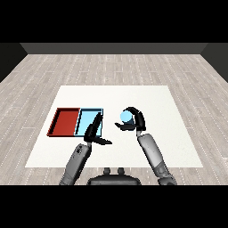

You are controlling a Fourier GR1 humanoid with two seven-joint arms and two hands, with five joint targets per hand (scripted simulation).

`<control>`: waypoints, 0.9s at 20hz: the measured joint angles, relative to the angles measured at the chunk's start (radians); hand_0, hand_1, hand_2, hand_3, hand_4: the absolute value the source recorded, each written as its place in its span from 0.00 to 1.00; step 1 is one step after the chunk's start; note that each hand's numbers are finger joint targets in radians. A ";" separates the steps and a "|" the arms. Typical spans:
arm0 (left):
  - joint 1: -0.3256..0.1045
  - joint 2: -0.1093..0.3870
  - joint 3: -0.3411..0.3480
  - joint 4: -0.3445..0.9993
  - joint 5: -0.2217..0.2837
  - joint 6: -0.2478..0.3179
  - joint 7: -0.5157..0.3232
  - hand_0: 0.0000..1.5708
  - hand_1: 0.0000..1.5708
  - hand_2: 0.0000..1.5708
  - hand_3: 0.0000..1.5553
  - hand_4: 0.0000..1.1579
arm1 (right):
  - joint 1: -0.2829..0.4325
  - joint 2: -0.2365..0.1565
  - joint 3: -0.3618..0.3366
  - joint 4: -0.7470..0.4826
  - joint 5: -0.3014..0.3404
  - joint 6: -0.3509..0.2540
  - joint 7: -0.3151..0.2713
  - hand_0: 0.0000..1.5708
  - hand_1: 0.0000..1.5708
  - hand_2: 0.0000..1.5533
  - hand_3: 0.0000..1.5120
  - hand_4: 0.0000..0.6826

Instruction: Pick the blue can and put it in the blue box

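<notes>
The blue can [126,117] is a small light blue cylinder seen from above, just right of the trays. My right hand [137,121] is curled round it, fingers arching over its far side and thumb at its near side. The light blue tray [87,116] lies left of the can, beside the red tray [64,121]. My left hand [92,132] hovers over the blue tray's near right corner, fingers straight and pointing away, thumb out to the right, holding nothing.
Both trays lie on the left part of the white table [164,133]. Wooden floor [116,67] surrounds the table on all sides.
</notes>
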 measured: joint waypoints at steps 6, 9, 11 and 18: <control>-0.020 0.000 -0.052 0.056 0.020 0.052 -0.027 0.00 0.00 0.00 0.00 0.00 | 0.005 0.025 0.004 -0.027 0.031 0.018 0.027 0.95 0.95 0.94 0.93 0.89; -0.029 0.000 -0.067 0.063 0.030 0.068 -0.013 0.00 0.00 0.00 0.00 0.00 | 0.005 0.028 0.002 -0.036 0.043 0.034 0.022 0.95 0.95 0.95 0.93 0.89; -0.037 0.000 -0.063 0.075 0.040 0.066 -0.014 0.00 0.00 0.00 0.00 0.00 | 0.000 0.032 0.017 -0.028 0.043 0.027 0.013 0.95 0.95 0.95 0.92 0.89; -0.087 0.000 -0.094 0.147 0.103 0.103 -0.028 0.00 0.00 0.00 0.00 0.00 | -0.033 0.036 0.038 0.003 0.010 0.006 0.000 0.94 0.94 0.94 0.92 0.90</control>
